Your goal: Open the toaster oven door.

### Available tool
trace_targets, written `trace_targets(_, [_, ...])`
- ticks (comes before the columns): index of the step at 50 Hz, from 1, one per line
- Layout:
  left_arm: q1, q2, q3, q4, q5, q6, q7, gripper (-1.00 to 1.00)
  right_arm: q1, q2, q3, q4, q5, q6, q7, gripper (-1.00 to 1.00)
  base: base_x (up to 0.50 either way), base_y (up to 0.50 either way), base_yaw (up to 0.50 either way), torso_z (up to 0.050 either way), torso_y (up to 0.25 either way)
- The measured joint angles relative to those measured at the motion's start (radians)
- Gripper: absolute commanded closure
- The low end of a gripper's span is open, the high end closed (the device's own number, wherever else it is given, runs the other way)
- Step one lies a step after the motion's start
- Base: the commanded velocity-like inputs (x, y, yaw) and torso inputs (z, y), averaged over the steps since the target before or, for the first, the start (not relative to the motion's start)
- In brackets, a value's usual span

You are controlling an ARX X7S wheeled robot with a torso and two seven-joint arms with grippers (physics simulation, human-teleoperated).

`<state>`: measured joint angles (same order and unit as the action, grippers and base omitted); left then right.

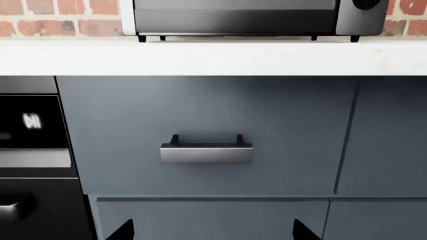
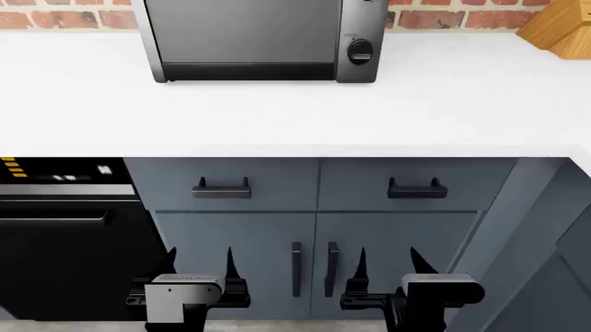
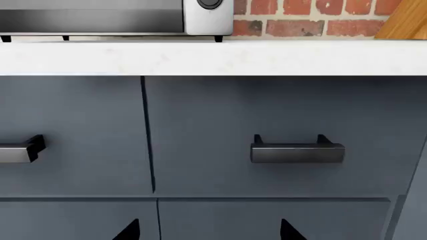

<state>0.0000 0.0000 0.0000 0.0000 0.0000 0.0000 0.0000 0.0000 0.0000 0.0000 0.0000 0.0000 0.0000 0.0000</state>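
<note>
the toaster oven (image 2: 254, 41) sits at the back of the white counter (image 2: 295, 117) against the brick, its door (image 2: 245, 34) shut (handle cropped out of view). both arms hang low before the cabinets, presumably a rest pose: left gripper (image 2: 198, 266) and right gripper (image 2: 386, 266), two in all, fingers spread, holding nothing. two drawer handles, one knob visible

A kitchen: white countertop (image 2: 295, 117), brick backsplash (image 2: 452, 17), blue-grey cabinets (image 2: 369, 228), built-in oven (image 2: 65, 242).
</note>
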Motion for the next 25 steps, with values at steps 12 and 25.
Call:
trace_targets(12, [0.001, -0.023, 0.031, 0.002, -0.029, 0.007, -0.024, -1.00, 0.003, 0.024, -0.032, 0.010, 0.018, -0.002, 0.030, -1.00, 0.00, 0.00, 0.00, 0.000, 0.000])
trace_targets(25, [0.003, -0.049, 0.062, 0.010, -0.071, 0.012, -0.044, -1.00, 0.005, 0.050, -0.068, 0.013, 0.037, -0.003, 0.061, -1.00, 0.00, 0.00, 0.00, 0.040, 0.000])
